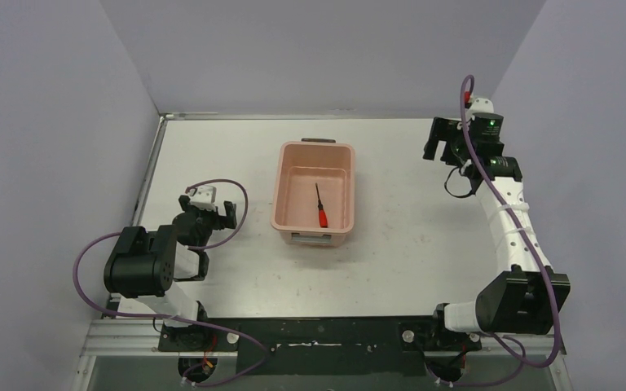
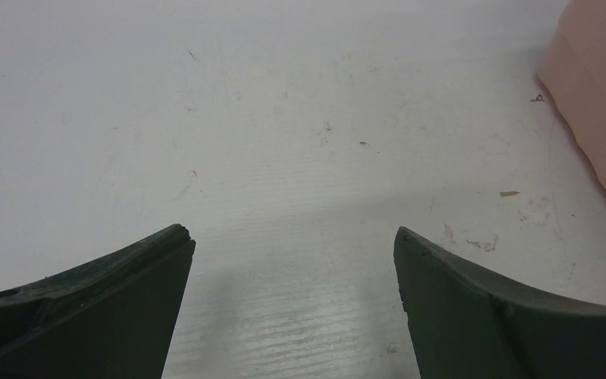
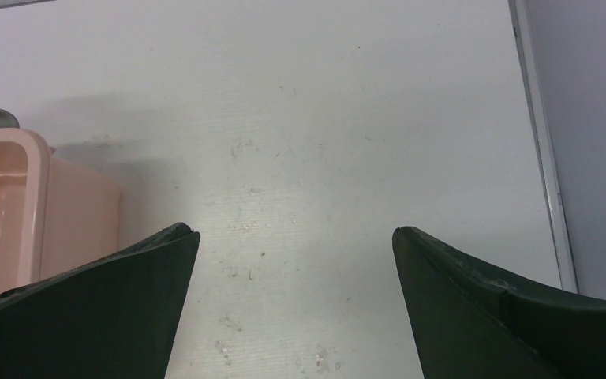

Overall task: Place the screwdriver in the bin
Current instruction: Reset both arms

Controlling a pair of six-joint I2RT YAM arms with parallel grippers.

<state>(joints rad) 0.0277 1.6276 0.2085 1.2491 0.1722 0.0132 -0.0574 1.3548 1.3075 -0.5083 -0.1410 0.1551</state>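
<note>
The salmon-pink bin [image 1: 280, 181] stands in the middle of the table, its dark handle at the far short end. Inside it, on the bottom, lies the screwdriver [image 1: 321, 209], red handle toward me and thin black shaft pointing away. My left gripper [image 1: 209, 213] hovers over the table left of the bin, open, with only bare table between its fingers [image 2: 110, 300]. A corner of the bin [image 2: 600, 103] shows at that view's right edge. My right gripper [image 1: 443, 151] is far right of the bin, open and empty [image 3: 293, 230]; the bin's corner [image 3: 16, 205] shows at left.
Purple-grey walls close the table in on three sides. A metal rail [image 3: 543, 150] runs along the table's right edge close to the right gripper. Purple cables loop beside both arms.
</note>
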